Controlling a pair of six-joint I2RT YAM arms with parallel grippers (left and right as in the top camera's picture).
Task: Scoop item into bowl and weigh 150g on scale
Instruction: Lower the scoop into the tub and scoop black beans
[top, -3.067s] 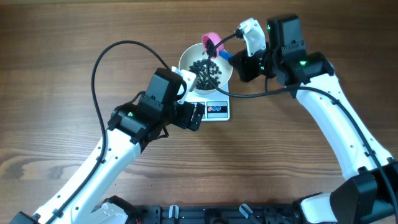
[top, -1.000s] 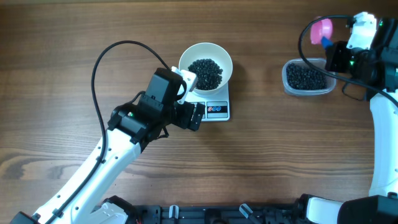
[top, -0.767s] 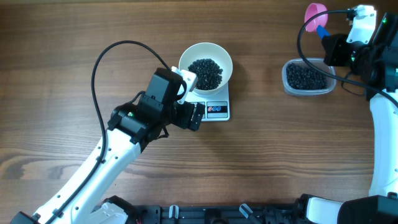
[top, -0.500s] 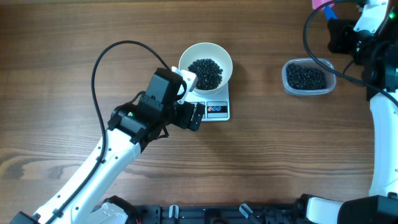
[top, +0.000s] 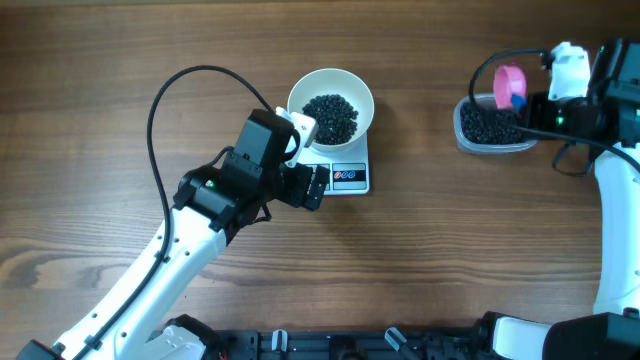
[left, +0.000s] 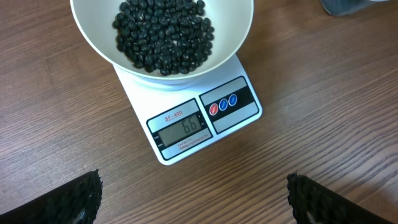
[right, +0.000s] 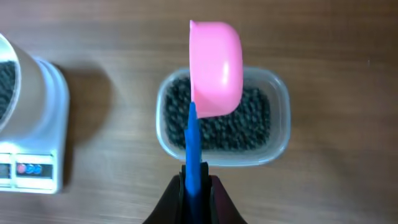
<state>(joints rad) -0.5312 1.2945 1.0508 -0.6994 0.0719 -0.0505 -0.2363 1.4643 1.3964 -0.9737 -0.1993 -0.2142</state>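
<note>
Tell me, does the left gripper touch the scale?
Apart. The left wrist view shows it: bare table lies between the scale and both fingers of the open left gripper.

This is a robotics test bench, not a kitchen. A wood-grain tabletop (top: 90, 70) fills every view. A white robot arm (top: 190, 250) at lower left and a second arm (top: 612, 230) at the right edge carry green indicator lights and a loose black cable (top: 152, 110). Both rise from a black mounting rail (top: 300, 343) along the bottom edge. The props are household ones (digital scale (top: 350, 178), white bowl (top: 296, 95), clear tub (top: 462, 128), pink scoop (top: 508, 85)).
</note>
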